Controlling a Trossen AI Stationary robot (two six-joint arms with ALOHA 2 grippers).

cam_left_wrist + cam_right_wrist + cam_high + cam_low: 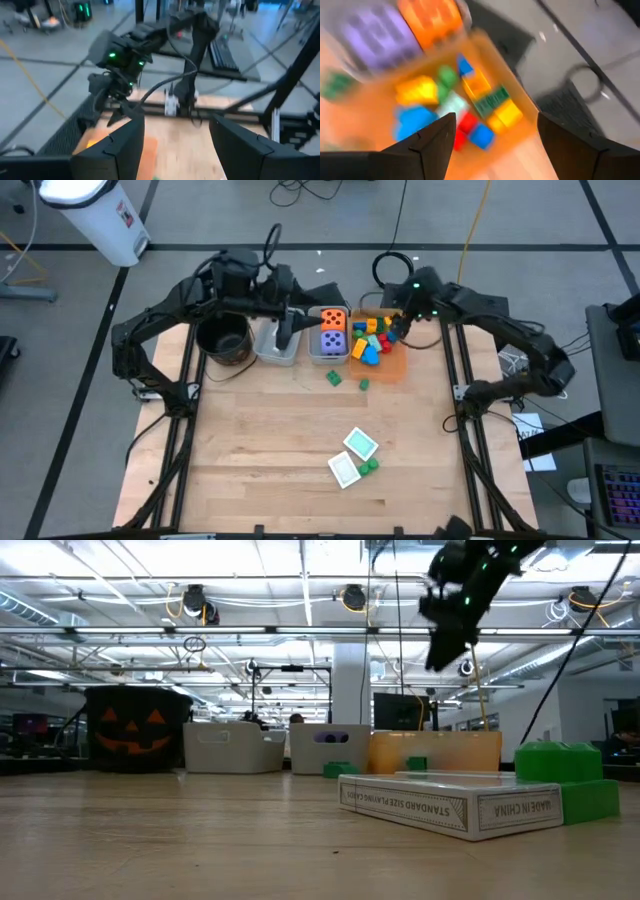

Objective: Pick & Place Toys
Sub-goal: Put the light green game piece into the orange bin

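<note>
Orange die point(333, 318) and purple die point(333, 341) lie in a grey bin point(329, 358). Coloured blocks point(368, 340) fill the orange bin point(392, 368); the right wrist view shows these blocks point(455, 105) blurred. My right gripper point(393, 330) hovers open above that bin, nothing between its fingers point(492, 145). My left gripper point(288, 338) hangs open and empty point(177, 145) over the other grey bin point(272, 352). Two green blocks point(334, 378) rest on the table. Two cards point(360, 443) and a green block point(369, 466) lie nearer the front.
A black pumpkin-face pot point(223, 340) stands left of the bins, seen as well in the low view point(135, 730). In the low view a card box point(450, 805) and a green block point(565, 775) lie close, with my right gripper point(450, 630) high above them.
</note>
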